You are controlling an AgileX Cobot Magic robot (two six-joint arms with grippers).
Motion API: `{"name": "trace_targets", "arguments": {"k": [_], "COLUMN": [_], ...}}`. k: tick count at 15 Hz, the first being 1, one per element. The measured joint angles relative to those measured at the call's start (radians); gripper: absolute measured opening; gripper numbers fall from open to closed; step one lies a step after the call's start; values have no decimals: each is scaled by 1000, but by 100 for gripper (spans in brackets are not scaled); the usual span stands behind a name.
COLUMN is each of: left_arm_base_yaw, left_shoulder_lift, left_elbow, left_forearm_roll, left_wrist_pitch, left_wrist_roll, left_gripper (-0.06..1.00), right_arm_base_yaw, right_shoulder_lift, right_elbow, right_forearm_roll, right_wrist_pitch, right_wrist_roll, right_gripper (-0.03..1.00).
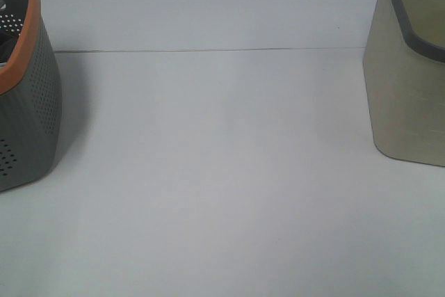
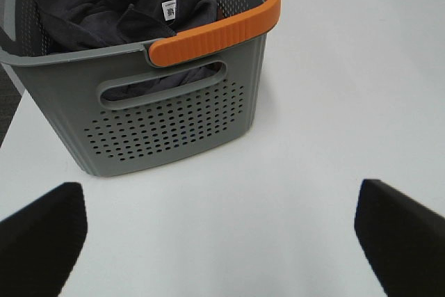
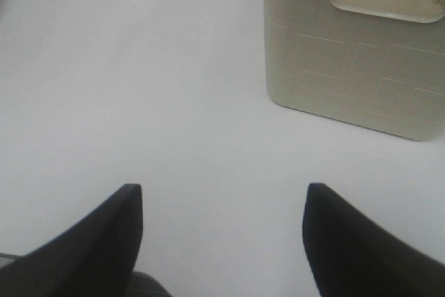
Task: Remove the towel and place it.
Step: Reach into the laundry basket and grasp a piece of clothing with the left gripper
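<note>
White table (image 1: 222, 172) | towel (image 2: 118, 5) bunched in grey basket (image 2: 167, 123), axis unclear | left gripper (image 2: 219, 196) spread wide, right gripper (image 3: 224, 191) part open

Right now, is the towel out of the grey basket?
No, the left wrist view shows the towel crumpled inside the grey basket with the orange rim.

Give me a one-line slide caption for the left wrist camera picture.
Open left gripper faces a grey basket with an orange rim, the dark towel bunched inside, on a white table.
</note>
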Motion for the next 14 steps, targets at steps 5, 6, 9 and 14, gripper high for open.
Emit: {"name": "trace_targets", "arguments": {"k": [5,6,9,14], "left_arm_base_yaw": [0,0,0,0], "left_shoulder_lift": [0,0,0,0], "left_elbow": [0,0,0,0], "left_forearm_roll": [0,0,0,0], "left_wrist_pitch": [0,0,0,0], "left_wrist_roll": [0,0,3,7], "left_gripper": [99,99,99,99], "right_arm_base_yaw": [0,0,0,0], "right_shoulder_lift": [0,0,0,0], "right_elbow": [0,0,0,0], "right_forearm_roll": [0,0,0,0], "right_wrist_pitch": [0,0,0,0], "right_wrist_roll": [0,0,0,0], "right_gripper": [66,66,66,66]}}
